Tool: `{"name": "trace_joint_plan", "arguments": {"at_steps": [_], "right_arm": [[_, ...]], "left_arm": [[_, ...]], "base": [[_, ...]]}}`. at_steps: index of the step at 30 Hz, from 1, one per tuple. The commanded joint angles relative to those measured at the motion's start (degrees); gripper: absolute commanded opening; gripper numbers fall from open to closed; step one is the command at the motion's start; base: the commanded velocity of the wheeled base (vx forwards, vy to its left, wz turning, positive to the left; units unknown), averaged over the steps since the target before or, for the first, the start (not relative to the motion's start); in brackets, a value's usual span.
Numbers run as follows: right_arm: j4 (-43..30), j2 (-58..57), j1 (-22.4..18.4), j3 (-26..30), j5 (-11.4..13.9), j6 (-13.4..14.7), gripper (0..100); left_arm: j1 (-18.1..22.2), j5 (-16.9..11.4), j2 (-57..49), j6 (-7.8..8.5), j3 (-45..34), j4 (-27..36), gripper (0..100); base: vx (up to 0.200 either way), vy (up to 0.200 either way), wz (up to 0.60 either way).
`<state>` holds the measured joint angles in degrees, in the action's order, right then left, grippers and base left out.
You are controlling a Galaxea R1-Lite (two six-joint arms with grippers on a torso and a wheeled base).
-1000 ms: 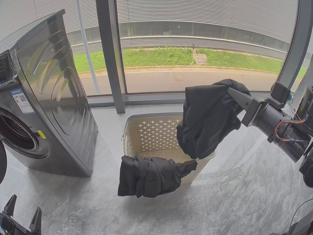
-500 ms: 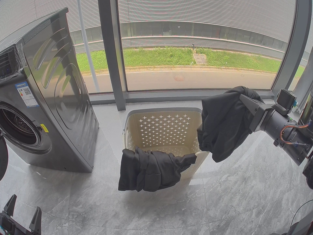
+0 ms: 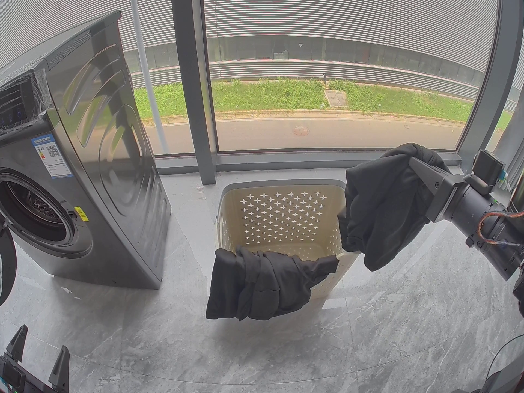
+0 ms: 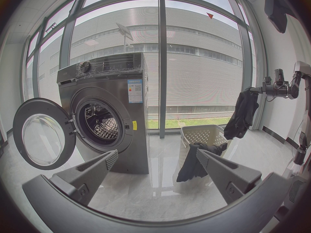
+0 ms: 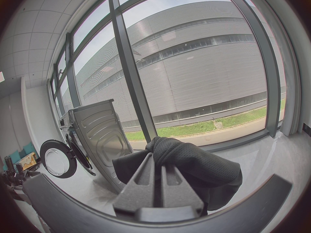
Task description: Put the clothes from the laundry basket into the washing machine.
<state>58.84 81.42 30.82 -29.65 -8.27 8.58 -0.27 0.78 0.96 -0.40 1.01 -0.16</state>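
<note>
A cream laundry basket [image 3: 284, 214] stands on the floor by the window. One black garment [image 3: 262, 285] is draped over its near rim. My right gripper [image 3: 417, 167] is shut on a second black garment [image 3: 382, 208], which hangs in the air above the basket's right side; the same cloth [image 5: 191, 162] bunches over the closed fingers. The grey washing machine [image 3: 82, 154] stands at the left, with its door [image 4: 42, 135] swung open and the drum [image 4: 98, 123] exposed. My left gripper [image 4: 155, 160] is low at the near left, open, with nothing between its fingers.
A tall window with a dark vertical frame post [image 3: 191, 77] runs behind the basket and machine. Grey marble floor [image 3: 327, 350] lies open in front of the basket and between it and the machine.
The head view has shifted, so basket and machine sit slightly further right in the picture. My right gripper has carried the hanging garment from over the basket toward its right side.
</note>
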Motion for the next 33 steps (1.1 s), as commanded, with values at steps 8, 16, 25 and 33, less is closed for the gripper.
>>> {"name": "trace_joint_plan", "arguments": {"at_steps": [8,16,25,33], "right_arm": [[0.22,0.05,-0.06,0.73,-0.44,-1.02,0],[0.83,-0.21,-0.23,0.56,-0.44,-1.11,0],[0.75,0.23,-0.06,0.82,-0.44,-1.11,0],[0.83,0.23,0.03,1.17,-0.35,-1.11,0]], "left_arm": [[0.0,0.01,-0.96,-0.21,-1.01,-0.02,100],[0.0,0.01,-0.96,-0.21,-1.01,-0.02,100],[0.0,0.01,-0.96,-0.21,-1.01,-0.02,100],[0.0,0.01,-0.96,-0.21,-1.01,-0.02,100]], "base": [[0.0,0.2,0.0],[0.0,0.2,0.0],[0.0,0.2,0.0],[0.0,0.2,0.0]]}}
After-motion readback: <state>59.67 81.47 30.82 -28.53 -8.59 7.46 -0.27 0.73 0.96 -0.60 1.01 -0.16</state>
